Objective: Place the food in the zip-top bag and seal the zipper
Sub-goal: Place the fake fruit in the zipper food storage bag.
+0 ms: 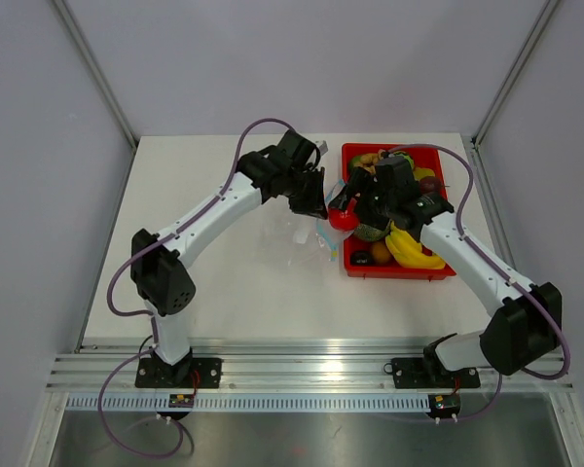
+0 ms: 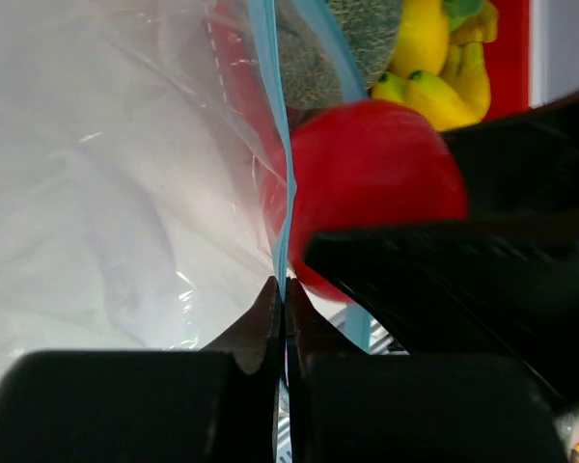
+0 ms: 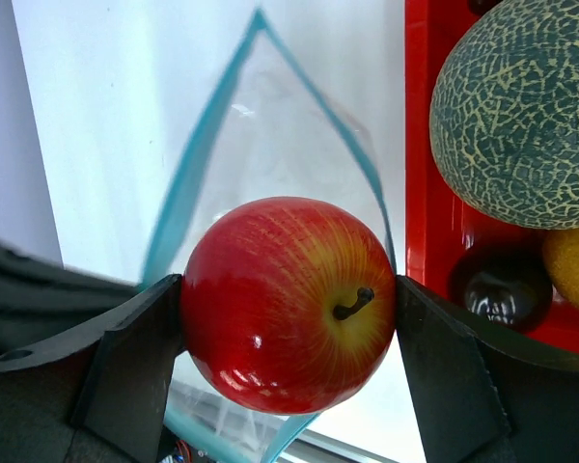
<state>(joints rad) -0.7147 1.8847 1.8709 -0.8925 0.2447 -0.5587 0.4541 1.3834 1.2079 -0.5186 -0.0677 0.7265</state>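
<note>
My left gripper point(image 1: 311, 206) is shut on the teal zipper point(image 2: 282, 193) at the mouth edge of the clear zip-top bag point(image 2: 106, 193), holding it up. The bag hangs above the table left of the red tray point(image 1: 292, 233). My right gripper point(image 3: 288, 309) is shut on a red apple point(image 3: 288, 299) and holds it over the bag's open mouth, whose teal strip point(image 3: 188, 183) forms a pointed loop around the apple. In the top view the apple point(image 1: 343, 218) is at the tray's left edge, right beside my left gripper.
The red tray point(image 1: 450, 156) at the right holds yellow bananas point(image 1: 414, 251), a green netted melon point(image 3: 521, 116), a dark round fruit point(image 3: 497, 285), an orange fruit point(image 3: 574, 265) and other food. White walls and metal posts surround the white table.
</note>
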